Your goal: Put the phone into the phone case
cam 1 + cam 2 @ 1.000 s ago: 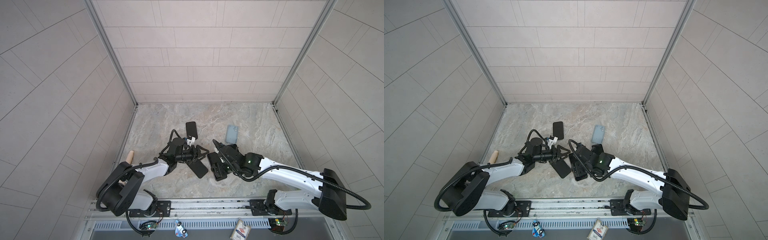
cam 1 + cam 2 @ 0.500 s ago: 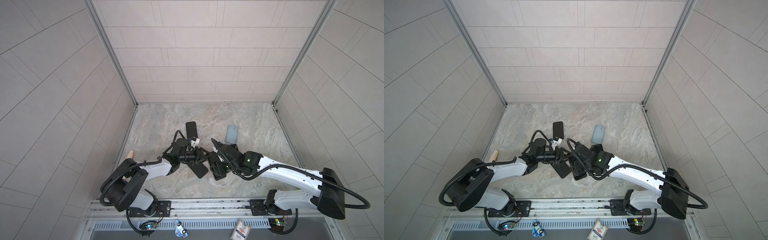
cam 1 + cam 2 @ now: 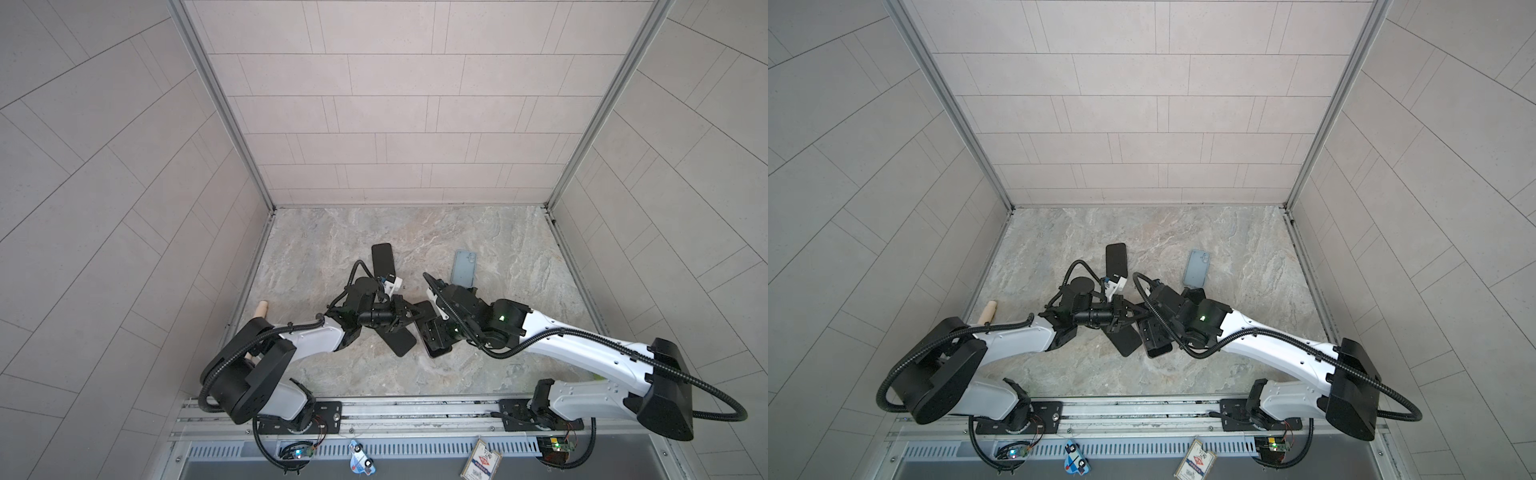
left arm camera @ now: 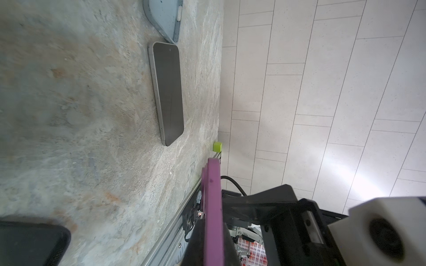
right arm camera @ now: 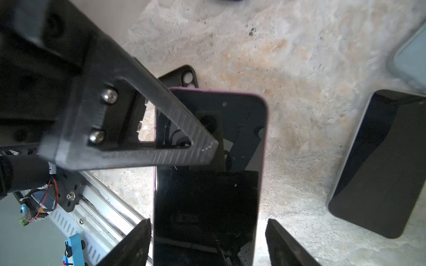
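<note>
A phone with a purple rim and dark screen [image 5: 207, 184] is held off the table between the two arms. My left gripper [image 4: 213, 230] is shut on its edge [image 4: 213, 207]. One left finger [image 5: 161, 142] lies across the screen. My right gripper [image 5: 207, 248] stands open around the phone's other end, with a bright gap beside one finger [image 5: 285, 248]. A black phone case with camera holes [image 5: 182, 76] lies on the table behind the phone. In both top views the grippers [image 3: 409, 318] [image 3: 432, 332] meet at the table's middle and hide the phone.
A blue-grey case [image 3: 464, 268] [image 3: 1198, 268] lies at the back right, with a dark phone [image 4: 168, 92] [image 5: 378, 165] beside it. Another black phone [image 3: 382, 259] lies behind the left gripper. Flat black pieces [image 3: 401, 343] [image 3: 436, 351] lie below the grippers. A green cube [image 4: 217, 146] sits by the wall.
My left gripper has moved right toward the right gripper and closed on the purple-rimmed phone. The right gripper's jaws have spread a little.
</note>
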Motion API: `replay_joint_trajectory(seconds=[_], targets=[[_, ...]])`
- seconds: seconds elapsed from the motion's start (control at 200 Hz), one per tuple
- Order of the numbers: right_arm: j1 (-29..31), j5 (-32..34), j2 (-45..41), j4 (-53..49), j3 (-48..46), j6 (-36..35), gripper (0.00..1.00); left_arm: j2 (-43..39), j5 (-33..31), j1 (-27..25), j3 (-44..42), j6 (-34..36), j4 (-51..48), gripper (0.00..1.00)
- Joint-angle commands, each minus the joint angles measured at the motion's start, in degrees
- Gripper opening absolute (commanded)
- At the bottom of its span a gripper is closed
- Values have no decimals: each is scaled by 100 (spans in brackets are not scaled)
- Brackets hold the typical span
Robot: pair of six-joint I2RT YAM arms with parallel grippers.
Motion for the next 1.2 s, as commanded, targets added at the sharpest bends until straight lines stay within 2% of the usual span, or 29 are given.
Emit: replay_joint_trajectory(seconds=[0.0, 0.07, 0.145, 0.19, 0.345, 0.49, 0.605, 0.861, 1.011, 1.196], targets=[[-41, 375, -568, -153, 135, 32, 80, -409, -21, 281, 116, 54, 2, 0], [-65, 576, -913, 0, 46, 333, 78, -610, -112, 521, 52, 30, -6, 0], [-133, 1024, -1358, 140, -178, 1021, 72, -851, -256, 778, -45, -54, 73, 0], [-232, 950, -1685, 506, -504, 1416, 69, -987, -351, 920, -87, -123, 148, 0], [-287, 739, -2547, 2834, -1990, 3213, 64, -1208, -596, 1030, -69, -386, 587, 0], [-284, 267, -2544, 4428, -2700, 4092, 62, -1228, -1003, 1026, -385, -1060, 1840, 0], [-286, 38, -2393, 5412, -2965, 4452, 59, -1229, -1215, 1007, -506, -1247, 2170, 0], [-303, -223, -1766, 7038, -3295, 4852, 52, -1403, -1301, 875, -479, -1221, 2014, 0], [-291, -470, -1269, 7545, -3183, 4958, 46, -1481, -1292, 830, -434, -1150, 1850, 0], [-302, -449, -1108, 7587, -3075, 4913, 37, -1466, -1257, 823, -425, -1152, 1853, 0]])
